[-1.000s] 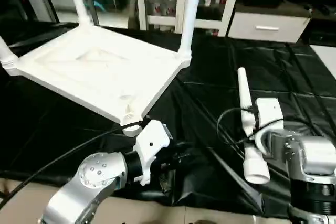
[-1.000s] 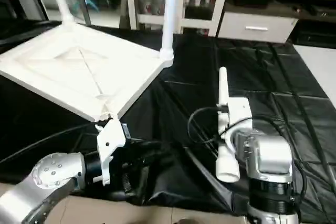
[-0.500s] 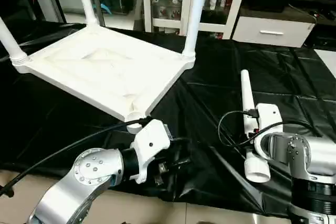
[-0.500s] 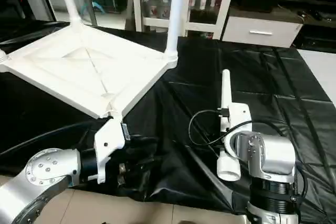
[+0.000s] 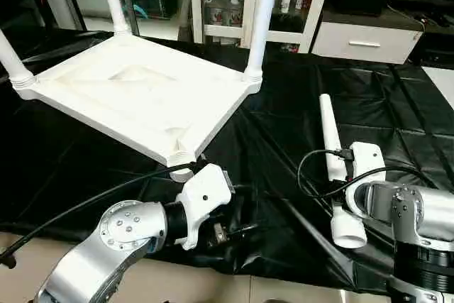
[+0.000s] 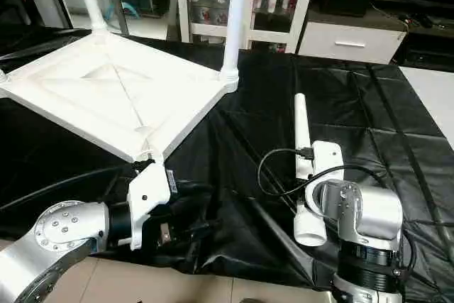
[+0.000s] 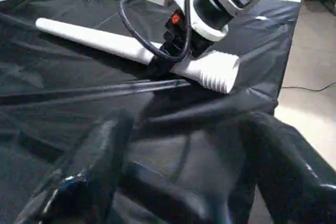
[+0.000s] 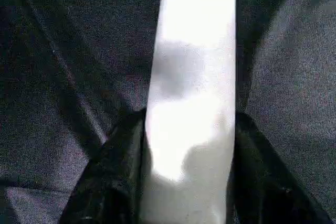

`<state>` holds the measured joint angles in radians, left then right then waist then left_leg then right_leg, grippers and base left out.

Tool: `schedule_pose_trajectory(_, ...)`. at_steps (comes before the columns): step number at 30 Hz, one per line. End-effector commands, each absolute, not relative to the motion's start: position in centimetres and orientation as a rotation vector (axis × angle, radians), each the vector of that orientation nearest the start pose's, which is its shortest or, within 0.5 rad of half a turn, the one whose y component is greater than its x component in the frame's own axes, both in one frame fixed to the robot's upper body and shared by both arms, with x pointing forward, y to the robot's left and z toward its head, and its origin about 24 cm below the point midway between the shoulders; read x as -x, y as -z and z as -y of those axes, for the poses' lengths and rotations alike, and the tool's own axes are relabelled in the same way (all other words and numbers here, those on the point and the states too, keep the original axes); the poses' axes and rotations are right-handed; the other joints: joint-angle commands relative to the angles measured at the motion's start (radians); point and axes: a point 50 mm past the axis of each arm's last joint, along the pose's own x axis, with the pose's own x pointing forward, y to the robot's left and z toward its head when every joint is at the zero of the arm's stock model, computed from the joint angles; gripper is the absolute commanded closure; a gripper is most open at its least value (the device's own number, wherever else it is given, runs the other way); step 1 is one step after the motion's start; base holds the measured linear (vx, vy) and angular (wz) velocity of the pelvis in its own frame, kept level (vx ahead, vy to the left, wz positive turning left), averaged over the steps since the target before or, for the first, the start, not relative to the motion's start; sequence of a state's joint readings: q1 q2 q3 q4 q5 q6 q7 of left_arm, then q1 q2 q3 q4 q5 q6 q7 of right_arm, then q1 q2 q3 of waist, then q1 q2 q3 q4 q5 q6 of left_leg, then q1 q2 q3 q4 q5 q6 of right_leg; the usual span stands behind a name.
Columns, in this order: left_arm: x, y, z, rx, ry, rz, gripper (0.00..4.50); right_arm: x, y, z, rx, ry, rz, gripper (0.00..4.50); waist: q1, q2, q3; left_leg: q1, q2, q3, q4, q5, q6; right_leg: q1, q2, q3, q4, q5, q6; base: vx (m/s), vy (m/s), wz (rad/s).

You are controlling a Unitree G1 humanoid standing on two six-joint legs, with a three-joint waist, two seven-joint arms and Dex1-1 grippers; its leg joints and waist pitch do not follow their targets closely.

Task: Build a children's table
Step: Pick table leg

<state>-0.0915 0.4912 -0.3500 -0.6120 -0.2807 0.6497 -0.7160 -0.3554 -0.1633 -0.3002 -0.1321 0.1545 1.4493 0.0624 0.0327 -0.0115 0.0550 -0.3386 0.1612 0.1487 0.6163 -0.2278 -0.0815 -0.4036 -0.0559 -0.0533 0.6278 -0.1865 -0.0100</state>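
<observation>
Pinching the smooth tapered white tube leg (image 8: 190, 108), right pincer (image 8: 186, 182) rests on crinkled black sheet (image 5: 397, 104); left pincer (image 7: 178, 182) spread.

White tube leg (image 8: 191, 103) runs lengthwise between right hand (image 8: 189, 182) black fingers (image 8: 113, 171), clamped both sides; black sheet (image 8: 63, 61) beneath.

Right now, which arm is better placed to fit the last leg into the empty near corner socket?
Right, likely. Its hand already grips the loose leg. The left hand is open and empty, below the free socket.
</observation>
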Motion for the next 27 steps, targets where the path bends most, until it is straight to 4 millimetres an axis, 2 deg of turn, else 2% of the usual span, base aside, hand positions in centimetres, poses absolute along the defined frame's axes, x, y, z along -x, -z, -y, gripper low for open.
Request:
schedule_pose_trajectory(1, -19.9, -11.1, -9.0, -0.257, 1.221, -0.200, 0.59, -26.2, -4.5, 20.4, -0.211, 0.064, -0.969, 2.61, 0.001, -0.004, -0.047, -0.010, 0.042, -0.009, -0.084, -0.152, -0.040, 0.046, -0.068, 0.056, -0.091, -0.356, -0.104, 0.000, 0.000, 0.00)
schedule_pose_trajectory(5, -20.1, -11.3, -9.2, -0.249, 1.204, -0.192, 0.31, -26.4, -4.8, 20.6, -0.223, 0.107, -0.925, 2.65, 0.001, 0.000, -0.049, -0.010, 0.043, -0.010, -0.085, -0.145, -0.045, 0.045, -0.068, 0.055, -0.089, -0.338, -0.105, 0.000, 0.000, 0.00)
schedule_pose_trajectory(6, -20.3, -11.5, -9.3, -0.244, 1.190, -0.183, 0.09, -26.5, -5.1, 20.8, -0.220, 0.124, -0.888, 2.65, 0.000, -0.001, -0.049, -0.010, 0.042, -0.010, -0.085, -0.145, -0.048, 0.046, -0.067, 0.055, -0.088, -0.332, -0.106, 0.000, 0.000, 0.00)
schedule_pose_trajectory(8, -20.7, -11.9, -9.5, -0.228, 1.154, -0.153, 0.03, -27.3, -6.4, 20.9, -0.236, 0.138, -0.753, 2.65, -0.001, 0.002, -0.049, -0.009, 0.043, -0.009, -0.084, -0.153, -0.052, 0.044, -0.069, 0.055, -0.088, -0.328, -0.111, 0.000, 0.000, 0.00)
schedule_pose_trajectory(10, -21.1, -12.2, -9.6, -0.220, 1.123, -0.129, 0.00, -27.7, -7.3, 21.0, -0.243, 0.141, -0.673, 2.65, 0.000, -0.001, -0.050, -0.010, 0.044, -0.009, -0.085, -0.155, -0.048, 0.046, -0.069, 0.055, -0.088, -0.323, -0.113, 0.000, 0.000, 0.00)
schedule_pose_trajectory(12, -22.1, -13.1, -9.7, -0.170, 1.050, -0.070, 0.00, -28.2, -8.8, 21.2, -0.269, 0.140, -0.561, 2.65, 0.001, 0.004, -0.050, -0.010, 0.043, -0.008, -0.083, -0.138, -0.045, 0.048, -0.067, 0.056, -0.087, -0.294, -0.115, 0.000, 0.000, 0.00)
schedule_pose_trajectory(14, -23.0, -14.0, -9.9, -0.109, 0.986, -0.013, 0.00, -28.5, -10.2, 21.2, -0.274, 0.120, -0.470, 2.65, 0.002, 0.002, -0.052, -0.013, 0.042, -0.007, -0.082, -0.121, -0.041, 0.052, -0.066, 0.056, -0.084, -0.267, -0.124, 0.000, 0.000, 0.00)
schedule_pose_trajectory(15, -23.3, -14.4, -9.9, -0.082, 0.962, 0.011, 0.00, -28.6, -10.8, 21.1, -0.269, 0.108, -0.429, 2.65, 0.002, -0.003, -0.052, -0.012, 0.042, -0.006, -0.081, -0.120, -0.037, 0.052, -0.065, 0.055, -0.085, -0.263, -0.125, 0.000, 0.000, 0.00)
schedule_pose_trajectory(16, -23.6, -14.7, -10.0, -0.062, 0.940, 0.027, 0.00, -28.7, -11.4, 21.0, -0.273, 0.081, -0.386, 2.65, 0.003, -0.003, -0.053, -0.013, 0.041, -0.006, -0.080, -0.116, -0.035, 0.054, -0.067, 0.056, -0.083, -0.257, -0.126, 0.000, 0.000, 0.00)
schedule_pose_trajectory(17, -24.1, -15.0, -10.2, -0.040, 0.908, 0.038, 0.00, -28.8, -12.2, 20.7, -0.293, 0.028, -0.322, 2.65, 0.003, -0.002, -0.053, -0.014, 0.041, -0.006, -0.079, -0.118, -0.026, 0.055, -0.067, 0.055, -0.083, -0.253, -0.129, 0.000, 0.000, 0.00)
schedule_pose_trajectory(18, -25.0, -15.6, -10.8, 0.010, 0.834, 0.054, 0.00, -28.8, -13.9, 19.9, -0.339, -0.120, -0.216, 2.65, 0.006, 0.003, -0.053, -0.015, 0.041, -0.008, -0.079, -0.113, -0.020, 0.055, -0.068, 0.055, -0.082, -0.251, -0.127, 0.000, 0.000, 0.00)
schedule_pose_trajectory(19, -25.0, -15.6, -10.8, 0.010, 0.834, 0.054, 0.00, -28.8, -13.9, 19.9, -0.339, -0.120, -0.216, 2.65, 0.002, 0.000, -0.053, -0.017, 0.039, -0.005, -0.077, -0.120, -0.013, 0.058, -0.066, 0.056, -0.083, -0.247, -0.130, 0.000, 0.000, 0.00)
schedule_pose_trajectory(20, -25.5, -16.0, -11.1, 0.039, 0.793, 0.065, 0.00, -28.5, -14.7, 19.5, -0.365, -0.224, -0.172, 2.65, 0.003, 0.000, -0.054, -0.016, 0.041, -0.008, -0.076, -0.111, -0.002, 0.059, -0.066, 0.055, -0.083, -0.237, -0.131, 0.000, 0.000, 0.00)
schedule_pose_trajectory(21, -26.2, -16.7, -11.7, 0.108, 0.744, 0.091, 0.00, -27.7, -15.9, 19.2, -0.419, -0.408, -0.121, 2.65, 0.006, 0.002, -0.054, -0.018, 0.041, -0.009, -0.075, -0.108, 0.007, 0.060, -0.066, 0.054, -0.084, -0.241, -0.134, 0.000, 0.000, 0.00)
schedule_pose_trajectory(22, -26.2, -16.7, -11.7, 0.108, 0.744, 0.091, 0.00, -27.7, -15.9, 19.2, -0.419, -0.408, -0.121, 2.65, 0.006, 0.001, -0.055, -0.015, 0.037, -0.006, -0.071, -0.113, 0.016, 0.062, -0.064, 0.054, -0.084, -0.239, -0.139, 0.000, 0.000, 0.00)
schedule_pose_trajectory(23, -26.5, -17.2, -12.0, 0.155, 0.730, 0.110, 0.00, -27.1, -16.6, 19.4, -0.449, -0.505, -0.089, 2.65, 0.010, 0.000, -0.055, -0.018, 0.041, -0.009, -0.072, -0.094, 0.026, 0.063, -0.066, 0.053, -0.084, -0.226, -0.148, 0.000, 0.000, 0.00)
schedule_pose_trajectory(25, -26.7, -17.8, -12.1, 0.193, 0.722, 0.127, 0.00, -26.6, -17.3, 19.7, -0.479, -0.568, -0.062, 2.65, 0.015, -0.004, -0.056, -0.017, 0.042, -0.008, -0.070, -0.073, 0.039, 0.060, -0.067, 0.053, -0.085, -0.225, -0.155, 0.000, 0.000, 0.00)
schedule_pose_trajectory(26, -26.8, -18.3, -12.2, 0.217, 0.721, 0.140, 0.00, -26.4, -17.7, 19.8, -0.512, -0.614, -0.045, 2.65, 0.018, -0.010, -0.057, -0.017, 0.039, -0.006, -0.070, -0.069, 0.044, 0.061, -0.067, 0.052, -0.084, -0.241, -0.159, 0.000, 0.000, 0.00)
schedule_pose_trajectory(27, -27.2, -19.2, -12.2, 0.270, 0.722, 0.169, 0.00, -26.1, -18.4, 19.6, -0.570, -0.707, -0.009, 2.65, 0.023, -0.009, -0.056, -0.014, 0.040, -0.005, -0.068, -0.066, 0.045, 0.055, -0.067, 0.051, -0.086, -0.254, -0.164, 0.000, 0.000, 0.00)
